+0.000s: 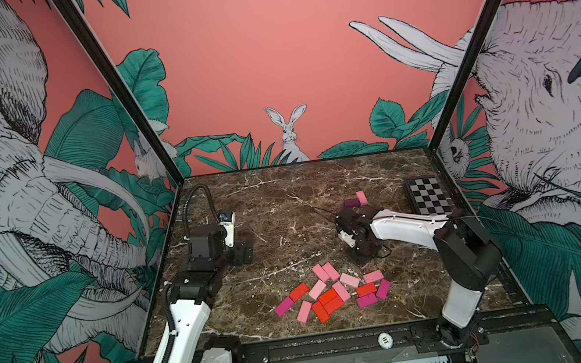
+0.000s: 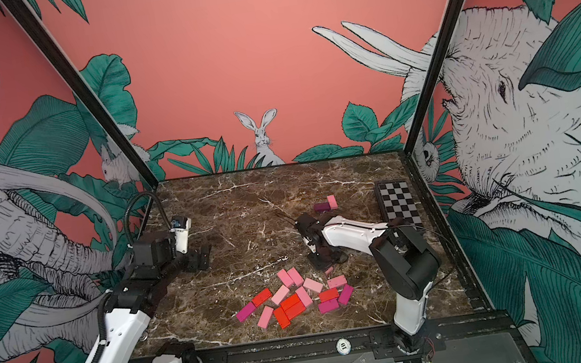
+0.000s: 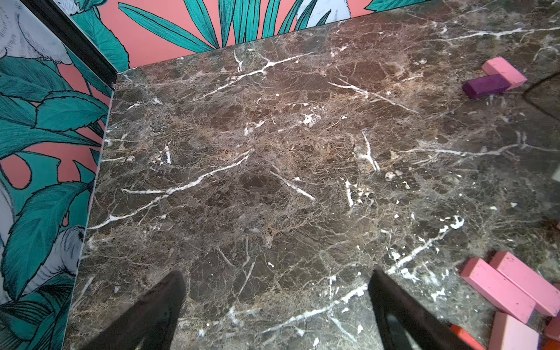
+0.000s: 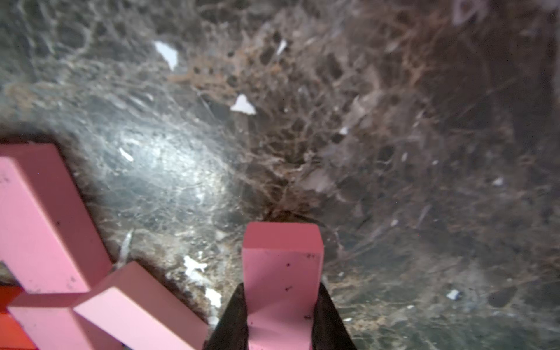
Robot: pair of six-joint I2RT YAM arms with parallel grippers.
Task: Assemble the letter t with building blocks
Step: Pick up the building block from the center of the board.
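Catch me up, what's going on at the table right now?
The right gripper is shut on a light pink block beside the loose pile. The left gripper hangs open over the marble table, holding nothing. Two blocks lie apart from the pile: a pink block touching a dark purple block, near the checkered board.

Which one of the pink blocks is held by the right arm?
The light pink block clamped between the right gripper's jaws; the others lie loose on the table, in the pile or the far pair.

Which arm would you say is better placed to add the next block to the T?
Right: the right gripper is shut on a light pink rectangular block; the left gripper hangs open, empty.
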